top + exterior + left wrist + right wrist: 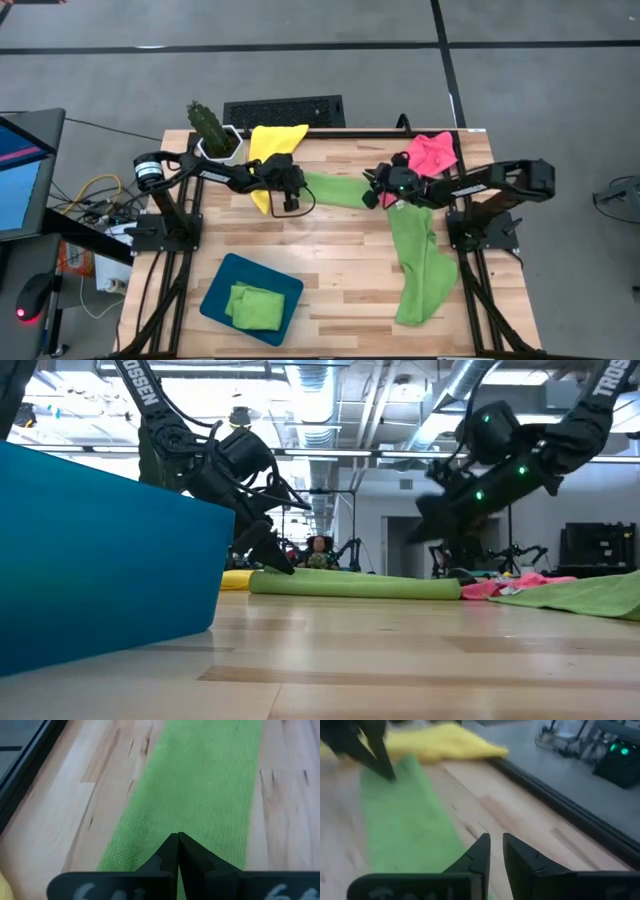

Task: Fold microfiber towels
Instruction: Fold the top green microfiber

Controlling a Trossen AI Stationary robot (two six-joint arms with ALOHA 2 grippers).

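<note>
Ceiling pipes behind, white "TROSSEN" lettering (146, 388) marks both arms.

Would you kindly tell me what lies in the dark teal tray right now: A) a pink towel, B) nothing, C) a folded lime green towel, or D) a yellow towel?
C: the high view shows a folded lime green towel resting inside the teal tray near the table's front left.

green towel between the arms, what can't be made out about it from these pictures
- Green towel, high view: both ends are hidden under the left end effector and right end effector.
- Left wrist view: the shut fingers cover the spot they touch, so a pinch is unclear.
- Right wrist view: motion blur smears the weave.
</note>
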